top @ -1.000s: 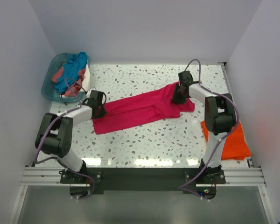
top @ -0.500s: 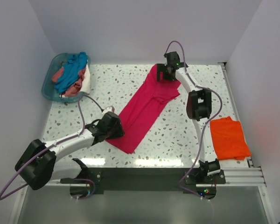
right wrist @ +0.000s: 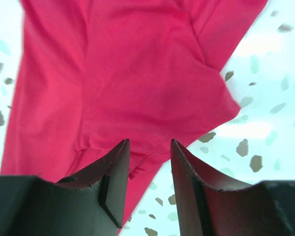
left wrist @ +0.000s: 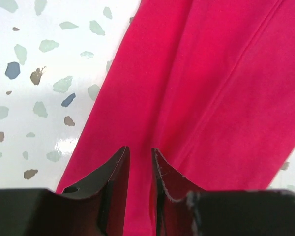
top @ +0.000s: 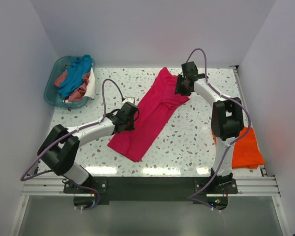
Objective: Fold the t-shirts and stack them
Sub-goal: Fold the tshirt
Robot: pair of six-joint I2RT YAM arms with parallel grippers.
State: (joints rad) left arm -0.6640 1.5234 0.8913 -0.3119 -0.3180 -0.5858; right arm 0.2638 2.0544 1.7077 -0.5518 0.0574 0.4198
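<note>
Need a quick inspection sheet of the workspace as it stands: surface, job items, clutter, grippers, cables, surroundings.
Surface: speckled white table, glare patches near the front edge.
Job's things: magenta t-shirt lying as a long diagonal strip at centre; orange t-shirt folded at the right edge, partly behind the right arm; teal, salmon and white shirts heaped in the basin at the far left corner.
Clutter: nothing seen.
Grippers: left gripper narrowly open over the magenta shirt; right gripper open over its sleeve hem.
Cables: purple cable looping above each arm, clear of the cloth.
Surroundings: plain white walls on three sides.
</note>
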